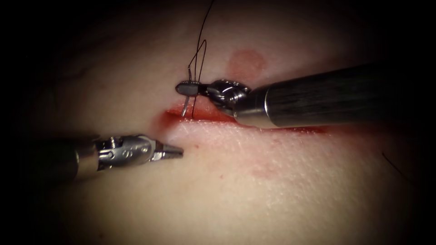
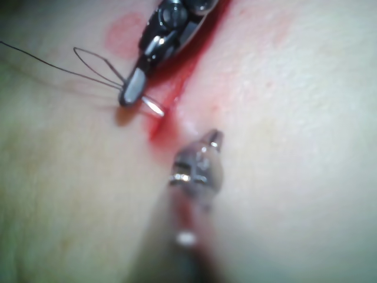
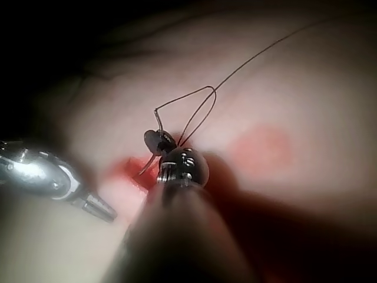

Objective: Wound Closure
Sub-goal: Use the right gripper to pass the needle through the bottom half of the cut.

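My right tool [image 1: 186,88] reaches in from the right over the cut [image 1: 290,129], with its jaws shut on the curved needle [image 1: 185,106] near mid-curve, somewhat toward the thread end. The needle's free end points down at the cut's left end; I cannot tell whether it has entered the tissue [image 1: 272,190]. Dark thread [image 1: 202,43] loops up from the needle's rear and runs off the top. In the right wrist view the same jaws [image 3: 156,141] hold the needle [image 3: 147,165]. My left tool [image 1: 175,152] lies low at the left, jaws shut, holding nothing, short of the cut's left end.
Red fluid [image 1: 172,119] wets the cut's left end. A round pink mark [image 1: 245,63] sits on the tissue beyond the cut. A loose dark thread end [image 1: 393,164] lies at the far right. The right tool's shaft [image 1: 336,95] runs along the cut's right part.
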You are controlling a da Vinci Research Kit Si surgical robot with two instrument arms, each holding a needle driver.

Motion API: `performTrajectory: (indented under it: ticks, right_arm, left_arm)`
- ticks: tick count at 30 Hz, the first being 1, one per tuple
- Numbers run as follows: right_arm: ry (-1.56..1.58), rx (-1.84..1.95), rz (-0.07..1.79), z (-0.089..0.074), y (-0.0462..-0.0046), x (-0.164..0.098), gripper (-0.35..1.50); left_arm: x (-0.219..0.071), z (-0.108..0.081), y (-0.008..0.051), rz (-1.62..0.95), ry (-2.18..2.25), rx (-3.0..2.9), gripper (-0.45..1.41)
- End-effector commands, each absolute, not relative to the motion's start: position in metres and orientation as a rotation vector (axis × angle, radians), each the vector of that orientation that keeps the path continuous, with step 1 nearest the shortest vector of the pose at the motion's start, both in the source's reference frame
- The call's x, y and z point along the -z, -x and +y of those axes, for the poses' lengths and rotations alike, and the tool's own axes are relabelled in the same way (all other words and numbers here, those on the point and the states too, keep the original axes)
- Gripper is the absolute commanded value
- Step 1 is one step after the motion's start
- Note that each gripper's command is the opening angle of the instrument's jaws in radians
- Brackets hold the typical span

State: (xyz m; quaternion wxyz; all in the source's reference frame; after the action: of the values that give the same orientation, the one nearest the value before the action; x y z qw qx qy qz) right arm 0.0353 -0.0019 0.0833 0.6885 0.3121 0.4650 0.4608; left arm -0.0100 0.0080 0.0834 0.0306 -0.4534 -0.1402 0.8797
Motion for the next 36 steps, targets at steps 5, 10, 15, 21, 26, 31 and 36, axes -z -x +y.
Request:
performTrajectory:
  ticks: [5,10,15,21,26,31,36]
  right_arm:
    - [-0.698,-1.036,1.039,-0.0018,-0.0358,-0.0838,-0.35]
    - [-0.698,-1.039,1.048,-0.0012,-0.0357,-0.0838,-0.35]
    - [-0.687,-1.048,1.048,-0.0008,-0.0356,-0.0839,-0.35]
    - [-0.673,-1.059,1.050,0.0000,-0.0353,-0.0838,-0.35]
    - [-0.673,-1.067,1.060,0.0004,-0.0351,-0.0834,-0.35]
    - [-0.679,-1.071,1.065,0.0004,-0.0351,-0.0833,-0.35]
    - [-0.729,-1.093,1.096,0.0001,-0.0351,-0.0832,-0.35]
  left_arm:
    - [-0.0842,0.0077,0.0105,-0.440,1.399,-2.712,-0.35]
    - [-0.0842,0.0077,0.0104,-0.440,1.400,-2.713,-0.35]
    - [-0.0842,0.0076,0.0104,-0.440,1.400,-2.713,-0.35]
    - [-0.0842,0.0076,0.0104,-0.440,1.400,-2.713,-0.35]
    - [-0.0842,0.0076,0.0103,-0.440,1.400,-2.713,-0.35]
    - [-0.0843,0.0076,0.0103,-0.441,1.388,-2.721,-0.35]
    - [-0.0845,0.0077,0.0103,-0.439,1.389,-2.722,-0.35]
